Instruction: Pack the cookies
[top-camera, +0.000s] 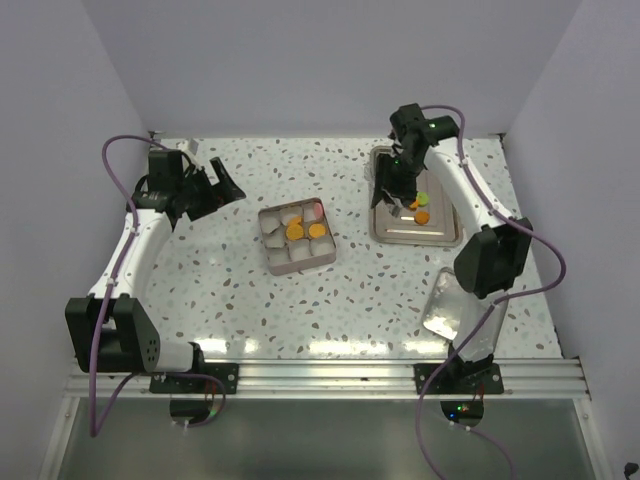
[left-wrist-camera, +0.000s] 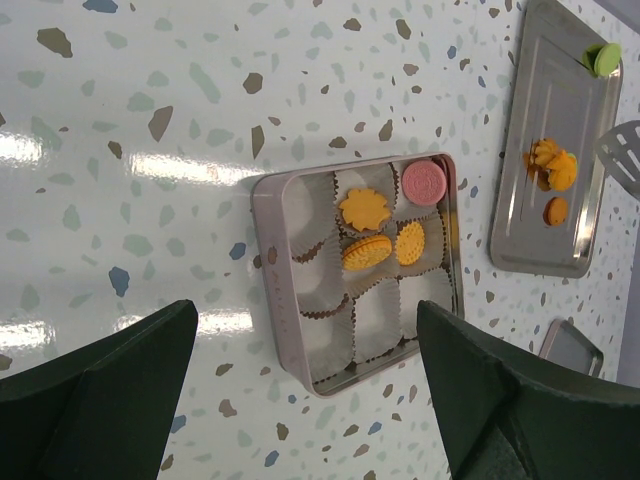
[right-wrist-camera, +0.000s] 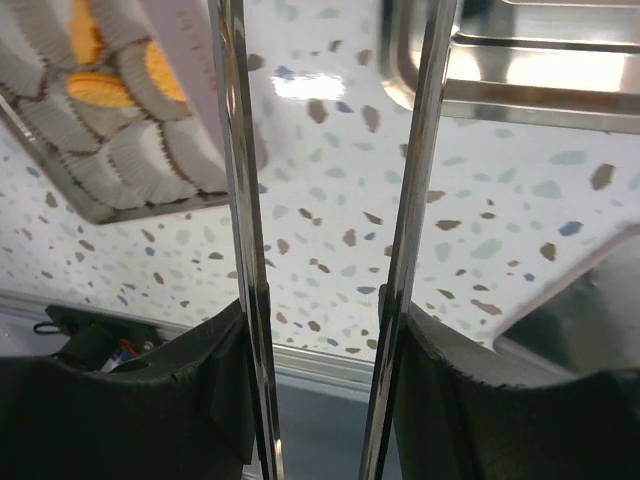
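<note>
Several cookies lie in paper cups in the pink tin box (top-camera: 271, 262): three orange ones (left-wrist-camera: 367, 252) and a pink one (left-wrist-camera: 424, 182). More cookies lie on the metal tray (top-camera: 383, 225): orange ones (left-wrist-camera: 553, 168) and a green one (left-wrist-camera: 606, 58). My right gripper (top-camera: 395, 190) hangs over the tray's left side, shut on metal tongs (right-wrist-camera: 237, 150); their tips are out of the wrist view. My left gripper (top-camera: 225, 188) is open and empty, above the table left of the box; in its wrist view (left-wrist-camera: 307, 310) the box (left-wrist-camera: 268, 260) lies ahead.
A metal lid (top-camera: 444, 305) lies on the table at the front right beside the right arm. White walls close in the table on the left, back and right. Several paper cups in the box hold nothing.
</note>
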